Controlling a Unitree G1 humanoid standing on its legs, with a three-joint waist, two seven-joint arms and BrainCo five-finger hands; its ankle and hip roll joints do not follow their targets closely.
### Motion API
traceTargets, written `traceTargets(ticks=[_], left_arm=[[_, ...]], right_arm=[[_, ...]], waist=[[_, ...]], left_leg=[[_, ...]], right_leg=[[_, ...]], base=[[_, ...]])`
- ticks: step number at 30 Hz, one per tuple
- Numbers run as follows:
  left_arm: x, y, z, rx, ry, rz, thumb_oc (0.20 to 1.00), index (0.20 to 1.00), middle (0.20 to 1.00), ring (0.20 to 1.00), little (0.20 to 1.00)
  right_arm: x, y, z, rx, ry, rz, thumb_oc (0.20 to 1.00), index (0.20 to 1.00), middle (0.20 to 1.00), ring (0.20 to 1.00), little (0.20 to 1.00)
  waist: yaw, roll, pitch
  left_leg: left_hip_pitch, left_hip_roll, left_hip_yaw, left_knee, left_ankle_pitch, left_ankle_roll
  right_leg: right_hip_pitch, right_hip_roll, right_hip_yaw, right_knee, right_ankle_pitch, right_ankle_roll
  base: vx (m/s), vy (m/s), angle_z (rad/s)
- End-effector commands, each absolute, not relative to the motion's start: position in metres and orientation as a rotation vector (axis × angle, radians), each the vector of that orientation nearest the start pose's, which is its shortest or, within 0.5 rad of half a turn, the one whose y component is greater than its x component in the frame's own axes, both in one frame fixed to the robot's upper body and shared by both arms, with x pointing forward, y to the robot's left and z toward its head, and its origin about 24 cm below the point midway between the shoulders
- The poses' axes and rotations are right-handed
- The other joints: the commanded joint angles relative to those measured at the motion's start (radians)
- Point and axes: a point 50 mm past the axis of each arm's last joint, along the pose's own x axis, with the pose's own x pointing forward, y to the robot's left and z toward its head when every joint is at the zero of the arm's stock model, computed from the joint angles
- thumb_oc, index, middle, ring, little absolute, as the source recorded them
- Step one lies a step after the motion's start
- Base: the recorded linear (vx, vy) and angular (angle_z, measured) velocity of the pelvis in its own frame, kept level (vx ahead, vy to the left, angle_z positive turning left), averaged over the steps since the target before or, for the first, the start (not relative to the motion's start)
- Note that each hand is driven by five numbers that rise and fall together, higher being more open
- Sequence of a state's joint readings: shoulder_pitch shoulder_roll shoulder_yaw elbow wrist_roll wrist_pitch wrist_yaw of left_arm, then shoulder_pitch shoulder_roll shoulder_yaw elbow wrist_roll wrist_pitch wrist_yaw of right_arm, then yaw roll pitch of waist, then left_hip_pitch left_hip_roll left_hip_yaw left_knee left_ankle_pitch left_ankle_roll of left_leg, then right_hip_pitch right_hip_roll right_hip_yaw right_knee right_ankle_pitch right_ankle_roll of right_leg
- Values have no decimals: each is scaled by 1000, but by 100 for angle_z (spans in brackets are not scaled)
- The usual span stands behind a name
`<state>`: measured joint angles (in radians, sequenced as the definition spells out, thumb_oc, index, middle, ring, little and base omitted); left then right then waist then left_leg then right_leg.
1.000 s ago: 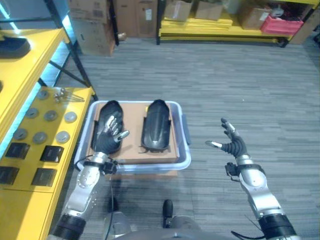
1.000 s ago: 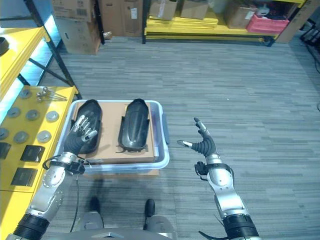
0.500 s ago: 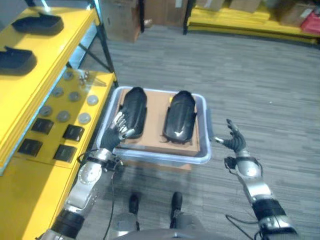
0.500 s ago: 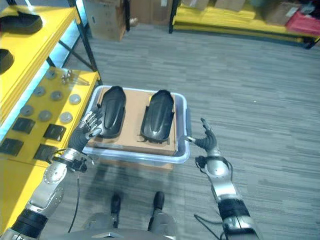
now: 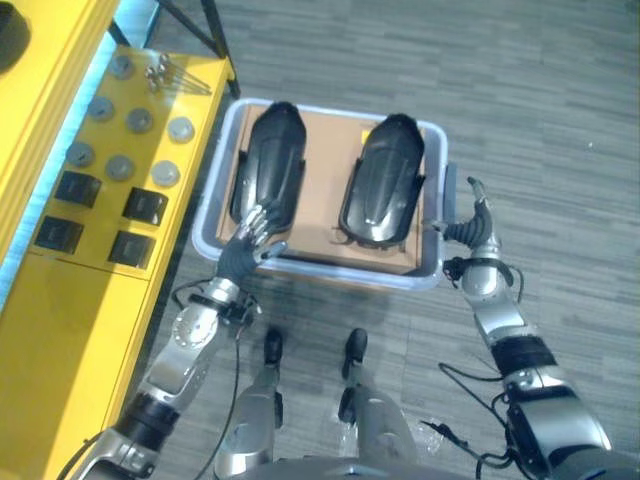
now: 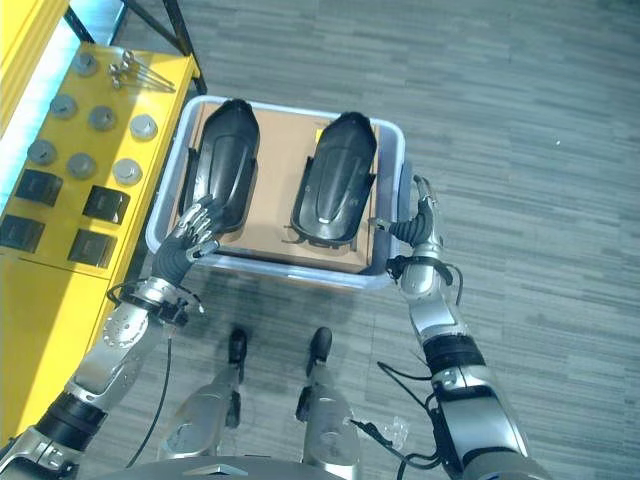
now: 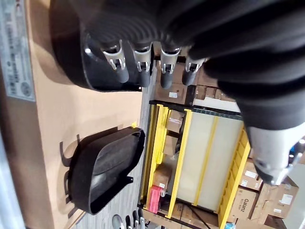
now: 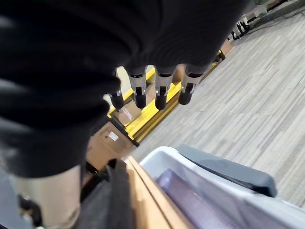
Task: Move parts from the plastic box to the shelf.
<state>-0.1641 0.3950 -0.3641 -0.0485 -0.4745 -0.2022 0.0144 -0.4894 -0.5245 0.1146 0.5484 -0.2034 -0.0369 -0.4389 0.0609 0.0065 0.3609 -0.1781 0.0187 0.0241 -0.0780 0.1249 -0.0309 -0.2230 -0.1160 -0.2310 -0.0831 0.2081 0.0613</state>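
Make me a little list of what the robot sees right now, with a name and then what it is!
box: clear plastic box on a cardboard box, cardboard box inside
parts: two black curved parts, left part and right part, side by side on the cardboard
left hand: left hand open, fingers over the near end of the left part
right hand: right hand open, beside the box's right handle
shelf: yellow shelf to the robot's left, with round discs and dark square pieces

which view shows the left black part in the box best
The right eye view: the left black part lies whole on cardboard. The left eye view matches. The left wrist view shows one end past the left hand; the right wrist view nothing recognisable.
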Motion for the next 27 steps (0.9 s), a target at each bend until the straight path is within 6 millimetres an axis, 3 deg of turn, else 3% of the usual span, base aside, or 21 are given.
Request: traceTargets(ticks=[1, 6, 10, 16, 21, 27], left_arm=[[264, 114, 107, -195, -316, -450, 1000, 1000, 1000, 1000, 1000], [264, 103, 111, -224, -318, -526, 1000, 1000, 1000, 1000, 1000], [267, 89, 118, -216, -338, -591, 1000, 1000, 1000, 1000, 1000], [269, 89, 119, -199, -343, -584, 1000, 1000, 1000, 1000, 1000], [272, 95, 118, -182, -343, -544, 1000, 1000, 1000, 1000, 1000], [269, 101, 115, -180, -334, -528, 1000, 1000, 1000, 1000, 1000]], right_arm=[[345, -262, 121, -810, -180, -440, 1000, 1000, 1000, 1000, 1000], [359, -258, 119, -803, -127, -407, 1000, 1000, 1000, 1000, 1000], [373, -255, 143, -804, -170, -406, 1000, 1000, 1000, 1000, 1000], [380, -253, 172, -785, -253, -442, 1000, 1000, 1000, 1000, 1000], [369, -249, 189, -802, -380, -503, 1000, 1000, 1000, 1000, 1000], [348, -265, 210, -818, -509, -642, 1000, 1000, 1000, 1000, 1000]], waist=[[17, -3, -35], [26, 0, -22], [38, 6, -11], [45, 10, -9], [31, 5, -15], [13, -4, -32]], left_leg=[[-26, 70, -35, -9, -83, -42], [-52, 65, -39, -9, -77, -41], [-83, 61, -45, -9, -66, -46], [-92, 59, -52, -9, -62, -50], [-80, 60, -53, -9, -71, -48], [-57, 60, -56, -9, -83, -45]], right_leg=[[74, -68, 45, -4, -177, 108], [41, -68, 56, -4, -167, 111], [12, -70, 58, -4, -160, 112], [11, -70, 52, -4, -163, 112], [24, -69, 51, -4, -171, 111], [45, -71, 52, -4, -179, 109]], base=[[-6, 22, -3], [-2, 13, -1], [0, 0, 0], [4, 1, 2], [0, 0, 0], [22, -9, 3]])
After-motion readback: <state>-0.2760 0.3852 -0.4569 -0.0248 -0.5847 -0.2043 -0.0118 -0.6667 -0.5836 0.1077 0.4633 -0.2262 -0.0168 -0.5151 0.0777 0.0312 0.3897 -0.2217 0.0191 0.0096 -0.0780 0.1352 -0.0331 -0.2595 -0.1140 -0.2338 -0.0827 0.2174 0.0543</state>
